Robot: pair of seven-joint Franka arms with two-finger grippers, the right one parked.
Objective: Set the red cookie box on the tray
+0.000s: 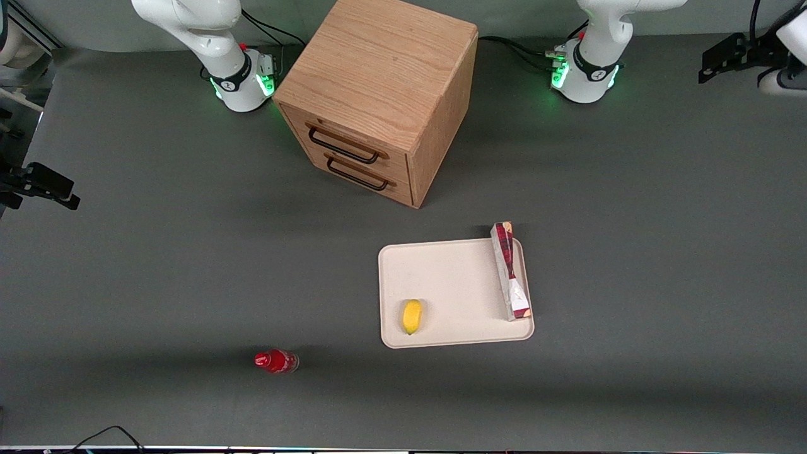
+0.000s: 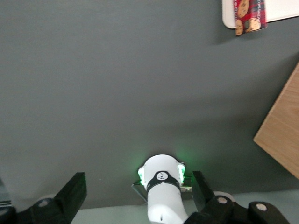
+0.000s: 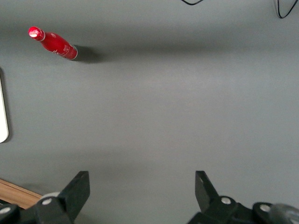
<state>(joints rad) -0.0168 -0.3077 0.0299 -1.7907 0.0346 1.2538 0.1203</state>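
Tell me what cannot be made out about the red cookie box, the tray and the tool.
- Left wrist view: the picture's edge cuts off most of the red cookie box and the tray.
- Front view: the box's print is too small to read; the box hides the tray rim under it.
- Left wrist view: the open tool, high above the table near its arm's base, shows only its fingers.

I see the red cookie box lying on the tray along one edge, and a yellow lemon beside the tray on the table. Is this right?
Not quite. The front view shows the lemon on the tray too, not beside it on the table. The red cookie box does lie along one edge of the tray. The gripper is high above the bare table, jaws open.
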